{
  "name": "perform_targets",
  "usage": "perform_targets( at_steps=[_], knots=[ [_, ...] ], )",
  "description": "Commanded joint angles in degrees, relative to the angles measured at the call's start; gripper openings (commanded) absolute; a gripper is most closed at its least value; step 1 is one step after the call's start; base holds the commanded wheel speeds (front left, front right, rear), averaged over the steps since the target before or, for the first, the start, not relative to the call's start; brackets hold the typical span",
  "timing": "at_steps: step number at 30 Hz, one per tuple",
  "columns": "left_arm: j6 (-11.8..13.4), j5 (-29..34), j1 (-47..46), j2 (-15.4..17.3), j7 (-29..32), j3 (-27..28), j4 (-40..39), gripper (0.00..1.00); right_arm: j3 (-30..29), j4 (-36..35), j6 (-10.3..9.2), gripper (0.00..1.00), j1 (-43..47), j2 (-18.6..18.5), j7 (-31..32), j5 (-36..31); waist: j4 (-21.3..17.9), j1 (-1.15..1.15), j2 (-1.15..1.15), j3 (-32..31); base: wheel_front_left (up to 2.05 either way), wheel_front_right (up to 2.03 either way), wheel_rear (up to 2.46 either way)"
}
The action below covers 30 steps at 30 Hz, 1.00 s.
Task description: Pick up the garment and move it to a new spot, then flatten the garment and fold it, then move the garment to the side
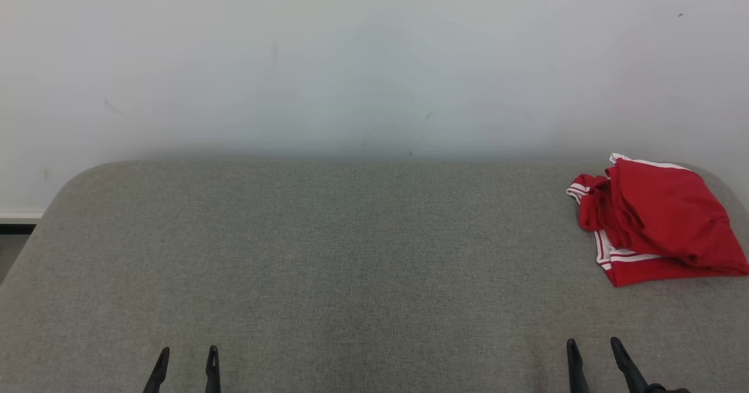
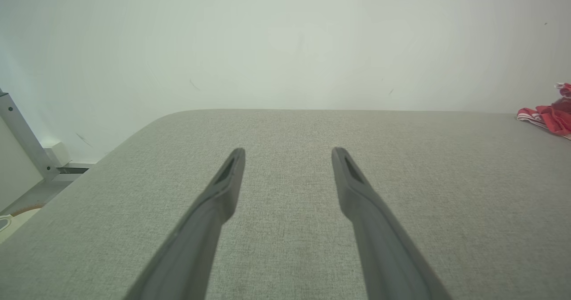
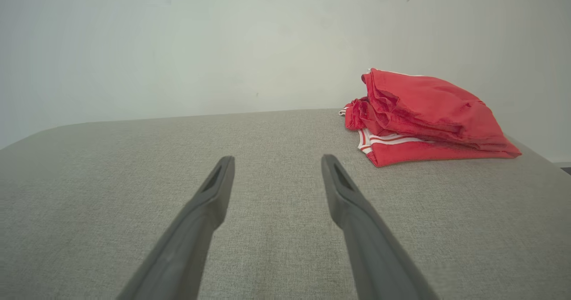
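You see grey fabric surface (image 1: 351, 264), pale wall (image 1: 374, 59) behind. Red garment (image 1: 661, 217), white stripe trim, roughly folded, rumpled top, lies at far right corner. L gripper (image 1: 189, 351), R gripper (image 1: 593, 343): fingers parted, empty, at near edge.

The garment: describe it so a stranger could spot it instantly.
Start at the wide grey fabric table before the pale wall. At its far right corner lies a loosely bunched red garment with white stripes, the one bright thing there.
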Motion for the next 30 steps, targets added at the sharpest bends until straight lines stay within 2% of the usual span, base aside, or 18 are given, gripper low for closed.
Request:
perform_targets(
  at_steps=[1,17,18,23,30],
  knots=[
    [0.03,-0.55,0.55,-0.2,-0.12,0.06,0.15,1.0,0.16,0.1,-0.14,1.0,-0.24,0.08,0.0,0.11,0.01,0.0,0.0,0.01,0.0,0.0,0.0],
    [-0.41,-0.69,0.85,-0.45,-0.12,-0.28,0.4,1.0,0.85,0.7,-0.14,1.0,-0.52,0.08,0.0,0.54,-0.06,0.0,0.0,-0.47,0.0,0.0,0.0],
    [-0.24,-0.79,0.03,-0.19,0.0,-0.21,0.32,0.0,0.84,0.72,0.0,0.0,-0.04,0.02,0.0,0.35,-0.06,0.0,0.0,-0.47,0.0,0.0,0.0],
    [-0.25,-2.0,-0.25,-0.21,0.63,0.0,2.91,0.0,0.47,3.08,0.0,0.0,0.08,0.11,0.62,1.36,-0.08,0.0,0.0,-0.43,0.0,0.0,0.0],
    [-0.35,-10.63,-1.77,-0.26,1.54,-0.81,3.14,0.0,-1.75,3.5,-0.01,0.0,-1.97,0.1,4.21,9.14,-0.21,0.0,0.0,-0.08,0.0,0.0,0.0]
  ],
)
